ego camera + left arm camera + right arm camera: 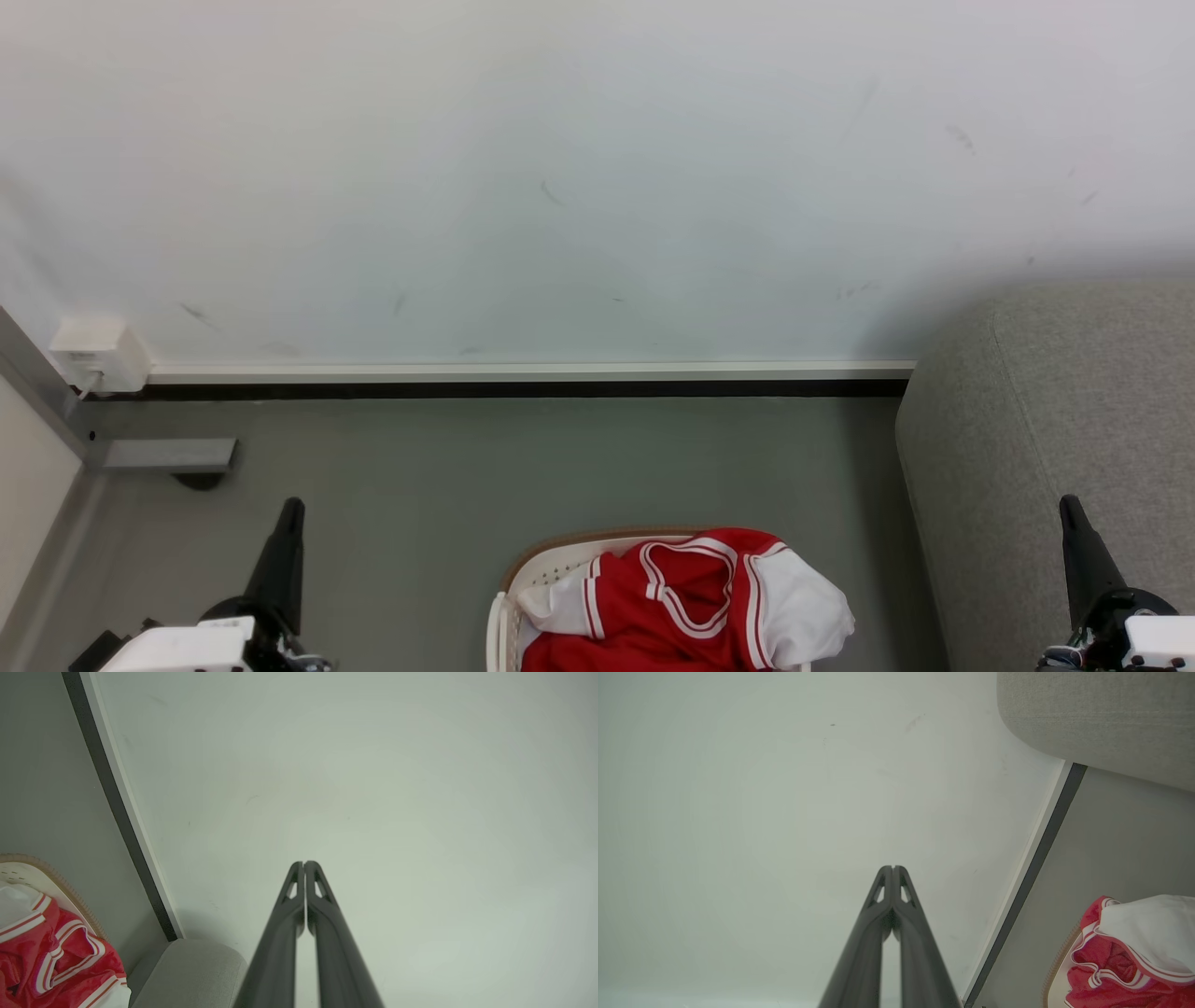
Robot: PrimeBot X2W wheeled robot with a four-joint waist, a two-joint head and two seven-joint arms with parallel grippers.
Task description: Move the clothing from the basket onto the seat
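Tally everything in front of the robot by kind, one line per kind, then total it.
Dark two-fingered grippers: 2, left gripper and right gripper, both shut
Cream-white perforated plastic basket with brown rim: 1
Light-grey fabric seat: 1
Heap of red-and-white clothing in the basket: 1; garments in it cannot be counted
White box on the wall: 1
Total: 6

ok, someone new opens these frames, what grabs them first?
The red-and-white clothing, heaped in the cream basket at bottom centre of the head view, is the one splash of colour against grey floor and pale wall. Next, the light-grey seat bulks up on the right. The left pincer and right pincer flank the basket, both shut, holding nothing.
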